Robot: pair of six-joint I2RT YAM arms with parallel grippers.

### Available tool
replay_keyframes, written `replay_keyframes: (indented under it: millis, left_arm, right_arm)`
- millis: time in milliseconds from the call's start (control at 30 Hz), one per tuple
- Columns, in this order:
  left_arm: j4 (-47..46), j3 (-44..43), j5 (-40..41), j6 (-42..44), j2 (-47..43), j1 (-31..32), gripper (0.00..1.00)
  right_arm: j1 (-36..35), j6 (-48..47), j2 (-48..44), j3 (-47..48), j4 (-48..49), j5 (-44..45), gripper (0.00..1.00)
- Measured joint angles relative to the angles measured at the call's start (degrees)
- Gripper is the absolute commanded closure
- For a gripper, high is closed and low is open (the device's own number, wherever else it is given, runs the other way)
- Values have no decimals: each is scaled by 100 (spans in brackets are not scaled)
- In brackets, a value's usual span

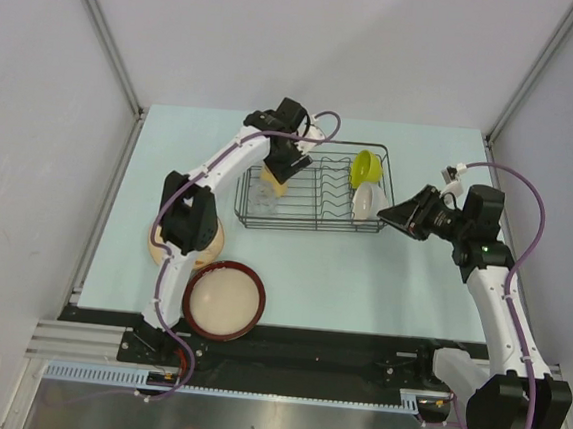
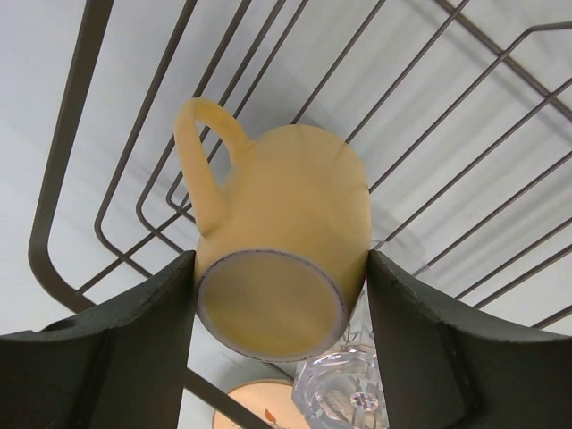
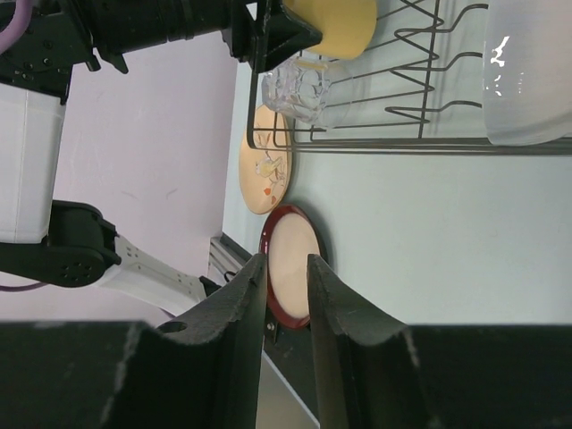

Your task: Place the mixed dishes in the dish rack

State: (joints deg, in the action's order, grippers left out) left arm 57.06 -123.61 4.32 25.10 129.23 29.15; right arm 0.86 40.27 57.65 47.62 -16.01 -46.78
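Note:
My left gripper is shut on the pale yellow mug, which is tilted over the left part of the black wire dish rack. The clear glass lies in the rack just below the mug. The lime green bowl and a small pale dish stand at the rack's right end. The beige floral plate and the dark-red-rimmed dish lie on the table in front. My right gripper hovers just right of the rack, jaws a narrow gap apart and holding nothing.
The left arm's forearm hangs over the floral plate. The rack's upright plate loops fill its middle. The right wrist view shows the glass, floral plate and red-rimmed dish beyond the fingertips. Grey walls enclose the pale table.

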Motion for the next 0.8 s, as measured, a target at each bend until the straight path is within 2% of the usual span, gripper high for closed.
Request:
replay_keyframes:
  millis: [367,433,467,500,567,800]
  left_arm:
    - [-90,101,13,59,-26,-136,43]
    - [-136,144,15,68,-52,-144,34]
    - [-149,155,15,68,-55,-151,27]
    - [-157,164,13,68,-59,-157,13]
    - [-190,184,61,92,-68,-175,3]
    - [-286,363,315,101,-68,-323,0]
  right_arm:
    - [0,13,-4,-90,7,-7,72]
    - [0,13,-11,-90,7,-7,72]
    - [0,15,-13,-90,7,-7,72]
    - [0,13,-17,-90,9,-7,71]
    - [0,15,-20,-90,9,-15,71]
    - [0,20,-20,-90,35,-20,67]
